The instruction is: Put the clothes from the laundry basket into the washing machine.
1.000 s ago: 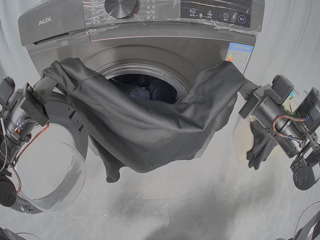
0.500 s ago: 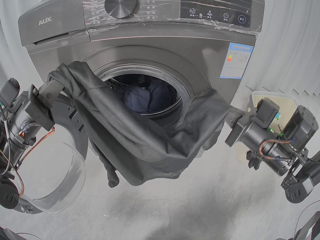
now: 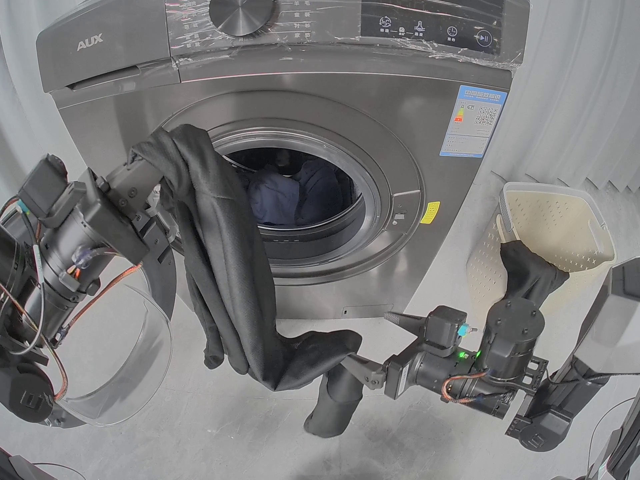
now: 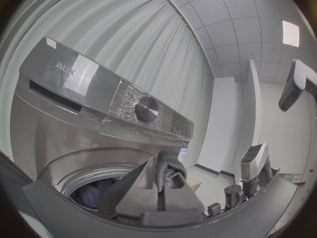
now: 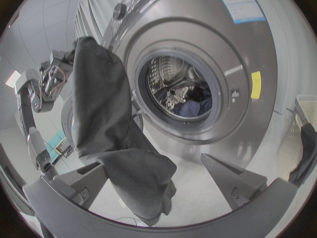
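A black garment (image 3: 227,268) hangs in a long fold from my left gripper (image 3: 143,168), which is shut on its top corner beside the left rim of the washing machine's (image 3: 400,121) round opening. The left wrist view has the cloth (image 4: 166,169) pinched between the fingers. The garment's lower end drapes over one finger of my right gripper (image 3: 370,343), which is low in front of the machine and open; its other finger (image 5: 231,177) is bare. Blue clothes (image 3: 293,191) lie inside the drum. Another dark garment (image 3: 530,275) hangs over the laundry basket's (image 3: 567,231) edge.
The machine's glass door (image 3: 100,341) stands swung open at the lower left, just behind my left arm. The cream perforated basket stands on the floor right of the machine. Bare grey floor (image 3: 267,428) lies in front.
My right gripper dropped low toward the middle and opened; the garment's right end fell with it. The left gripper shifted right toward the opening, so the cloth now hangs mostly from it.
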Tool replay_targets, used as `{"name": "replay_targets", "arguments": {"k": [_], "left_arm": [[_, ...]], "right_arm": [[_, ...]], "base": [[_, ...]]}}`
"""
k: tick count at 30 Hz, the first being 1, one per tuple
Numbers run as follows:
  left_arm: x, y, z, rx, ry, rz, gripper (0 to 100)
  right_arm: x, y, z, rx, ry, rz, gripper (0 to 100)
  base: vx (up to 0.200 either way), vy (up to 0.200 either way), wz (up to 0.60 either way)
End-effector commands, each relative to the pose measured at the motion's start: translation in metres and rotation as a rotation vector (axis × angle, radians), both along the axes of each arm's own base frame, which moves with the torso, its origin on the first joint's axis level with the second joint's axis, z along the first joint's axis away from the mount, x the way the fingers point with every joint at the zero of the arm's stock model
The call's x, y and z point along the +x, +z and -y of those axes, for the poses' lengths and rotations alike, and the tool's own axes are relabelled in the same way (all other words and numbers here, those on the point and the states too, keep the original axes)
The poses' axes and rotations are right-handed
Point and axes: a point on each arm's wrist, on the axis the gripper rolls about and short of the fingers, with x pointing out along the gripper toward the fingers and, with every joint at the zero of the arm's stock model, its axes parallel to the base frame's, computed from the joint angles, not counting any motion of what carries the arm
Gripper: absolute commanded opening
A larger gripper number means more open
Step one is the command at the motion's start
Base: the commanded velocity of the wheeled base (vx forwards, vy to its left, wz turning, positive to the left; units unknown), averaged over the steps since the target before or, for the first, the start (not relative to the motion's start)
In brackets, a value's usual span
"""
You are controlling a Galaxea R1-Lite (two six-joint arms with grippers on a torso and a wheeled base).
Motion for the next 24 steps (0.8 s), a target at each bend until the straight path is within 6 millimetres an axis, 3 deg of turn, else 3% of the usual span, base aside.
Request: {"name": "replay_targets", "arguments": {"k": [1,9,11,17,24], "left_arm": [[0.009,-0.013,0.013,0.033,-0.001,-0.041,0],[0.012,-0.024,0.020,0.078,-0.012,-0.100,0],[0.016,-0.029,0.022,0.108,0.006,-0.120,0],[0.020,-0.029,0.024,0.117,0.010,-0.123,0],[0.022,-0.023,0.023,0.095,0.044,-0.110,0]], "right_arm": [[-0.005,-0.022,-0.002,-0.066,-0.004,-0.064,100],[-0.004,-0.024,0.006,-0.085,-0.073,-0.099,100],[-0.012,-0.031,0.014,-0.119,-0.072,-0.137,100],[-0.029,-0.051,0.036,-0.217,-0.112,-0.233,100],[-0.030,-0.051,0.040,-0.215,-0.120,-0.236,100]], "base": [[0.000,0.000,0.00],[0.000,0.000,0.00],[0.000,0.000,0.00],[0.000,0.000,0.00],[0.000,0.000,0.00]]}}
